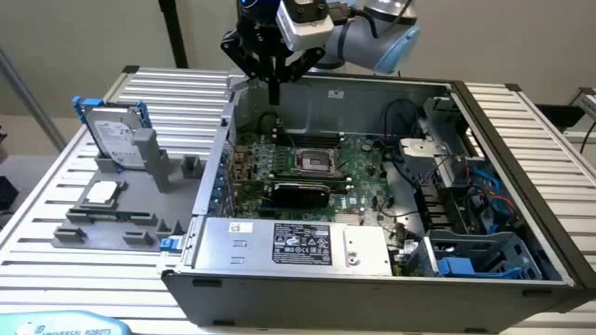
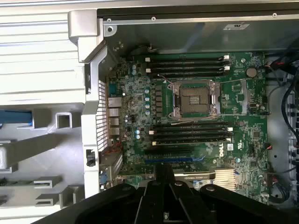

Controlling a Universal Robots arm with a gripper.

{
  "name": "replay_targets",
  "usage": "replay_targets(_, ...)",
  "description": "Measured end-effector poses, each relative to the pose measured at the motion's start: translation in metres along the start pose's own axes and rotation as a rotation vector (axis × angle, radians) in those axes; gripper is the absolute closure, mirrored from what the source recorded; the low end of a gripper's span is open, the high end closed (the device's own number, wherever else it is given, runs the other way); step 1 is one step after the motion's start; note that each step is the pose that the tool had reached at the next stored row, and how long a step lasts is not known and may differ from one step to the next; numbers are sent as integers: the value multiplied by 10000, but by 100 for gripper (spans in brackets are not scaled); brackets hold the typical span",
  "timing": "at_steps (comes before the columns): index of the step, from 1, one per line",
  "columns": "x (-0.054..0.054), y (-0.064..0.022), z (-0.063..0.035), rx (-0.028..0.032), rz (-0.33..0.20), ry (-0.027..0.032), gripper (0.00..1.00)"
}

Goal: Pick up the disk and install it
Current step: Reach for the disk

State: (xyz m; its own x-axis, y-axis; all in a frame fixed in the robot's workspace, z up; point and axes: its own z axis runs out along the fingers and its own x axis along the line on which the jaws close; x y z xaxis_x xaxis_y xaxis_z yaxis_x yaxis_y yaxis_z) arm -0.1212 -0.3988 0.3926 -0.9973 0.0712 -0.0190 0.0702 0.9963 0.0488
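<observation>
Exterior view: end effector (image 1: 275, 96), fingers together and empty, above open computer case (image 1: 373, 296). Disk (image 1: 116, 136) upright in grey holder (image 1: 149, 164) on table (image 1: 172, 87), well apart. I judge pickup not begun; grasp calls for parted fingers.

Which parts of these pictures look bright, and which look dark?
Exterior view: the light is even, the slatted table glows pale, and the computer case shades its own cable corner. Wrist view: the table slats wash out nearly white, the case's metal edge gleams, and the black claw is a dark shape over the motherboard.
</observation>
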Motion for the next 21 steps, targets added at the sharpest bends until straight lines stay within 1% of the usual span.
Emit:
replay_targets(16, 12, -3, -1, 0, 1, 0, 89)
replay_targets(17, 38, -6, -1, 0, 1, 1, 89)
replay_targets(21, 219, -22, -5, -1, 0, 0, 89)
